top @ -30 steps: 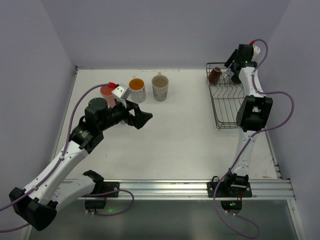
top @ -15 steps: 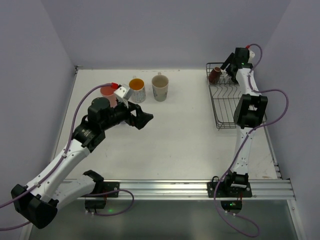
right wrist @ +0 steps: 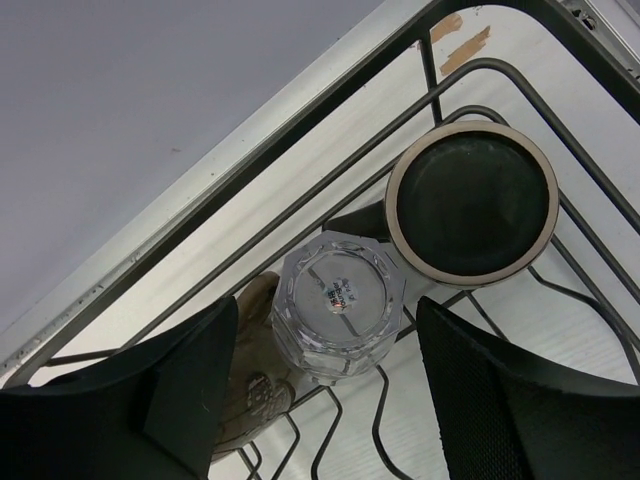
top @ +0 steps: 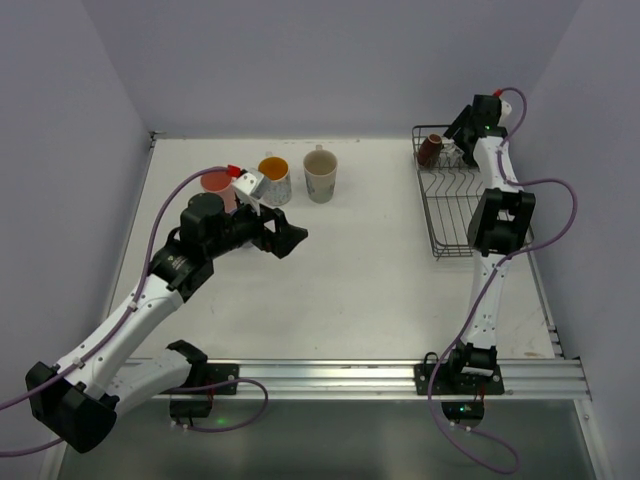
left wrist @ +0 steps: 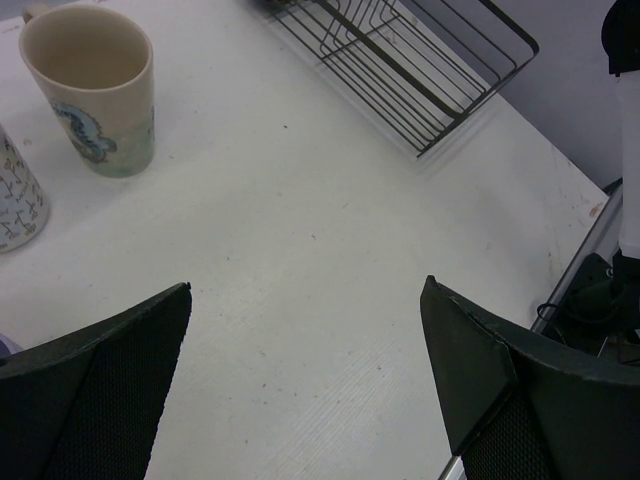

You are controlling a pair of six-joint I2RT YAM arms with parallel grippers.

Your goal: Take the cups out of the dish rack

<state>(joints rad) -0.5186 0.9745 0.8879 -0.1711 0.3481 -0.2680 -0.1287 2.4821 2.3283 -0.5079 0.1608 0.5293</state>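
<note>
Where right pincer (right wrist: 322, 345) flanks it | clear glass (right wrist: 338, 300) | octagonal, faceted, stickered

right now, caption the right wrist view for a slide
Right gripper open around the clear glass in the dish rack

The scene is lit brightly and evenly from above; only soft shadows are cast on the white bench (top: 350, 260). The near fingers (left wrist: 100, 400) are rendered dark and slightly blurred; faint glints are seen on the clear glass (right wrist: 340, 300).
</note>
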